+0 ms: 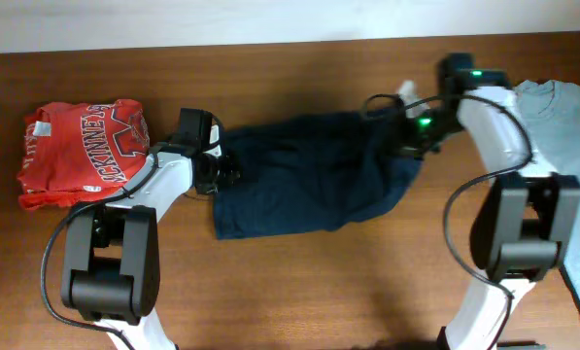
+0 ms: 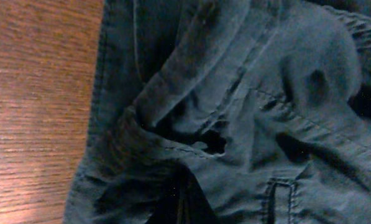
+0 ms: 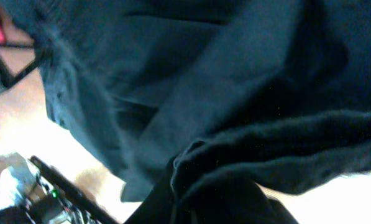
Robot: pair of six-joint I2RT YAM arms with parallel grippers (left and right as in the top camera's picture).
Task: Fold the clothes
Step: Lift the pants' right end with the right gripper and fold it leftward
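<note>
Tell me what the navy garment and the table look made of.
Navy garment: woven cloth, probably cotton, matte; stitched seams and soft creases show. Table: brown wood or wood-look laminate, slight sheen; fine grain lines show.

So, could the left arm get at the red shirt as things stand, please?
Probably yes: the red shirt lies close beside the left gripper, nothing between, though that gripper is shut on the navy garment.
</note>
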